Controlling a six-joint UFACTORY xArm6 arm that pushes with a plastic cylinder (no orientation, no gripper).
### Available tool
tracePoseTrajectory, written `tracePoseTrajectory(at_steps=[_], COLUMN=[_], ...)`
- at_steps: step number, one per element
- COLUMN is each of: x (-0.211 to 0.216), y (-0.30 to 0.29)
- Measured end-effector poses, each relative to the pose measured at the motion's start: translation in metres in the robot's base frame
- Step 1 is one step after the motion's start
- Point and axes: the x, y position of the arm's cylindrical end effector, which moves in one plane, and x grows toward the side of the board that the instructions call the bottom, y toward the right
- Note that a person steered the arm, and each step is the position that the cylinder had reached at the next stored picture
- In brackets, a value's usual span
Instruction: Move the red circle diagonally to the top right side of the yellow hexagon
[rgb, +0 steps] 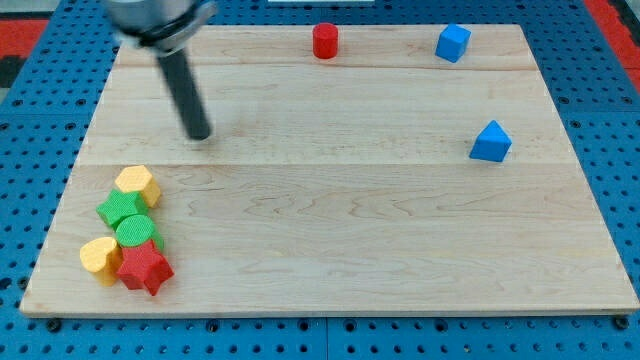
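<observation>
The red circle (325, 41), a short red cylinder, stands near the view's top edge of the wooden board, a little right of centre. The yellow hexagon (136, 185) lies at the view's lower left, at the top of a cluster of blocks. My tip (200, 135) moves low over the board at the upper left, above and to the right of the yellow hexagon and far to the left of the red circle. It touches no block.
Below the yellow hexagon sit a green star (120, 209), a green circle (138, 233), a yellow heart (100, 258) and a red star (145, 268), packed together. A blue cube (452, 43) stands at the top right, a blue triangular block (490, 142) at the right.
</observation>
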Motion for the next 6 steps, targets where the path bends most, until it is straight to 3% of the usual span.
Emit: tracePoseTrajectory(at_steps=[2,3,4,5,6], x=[-0.106,-0.167,-0.162,-0.095,-0.080], y=[0.186,0.190,0.130,0.053,0.031])
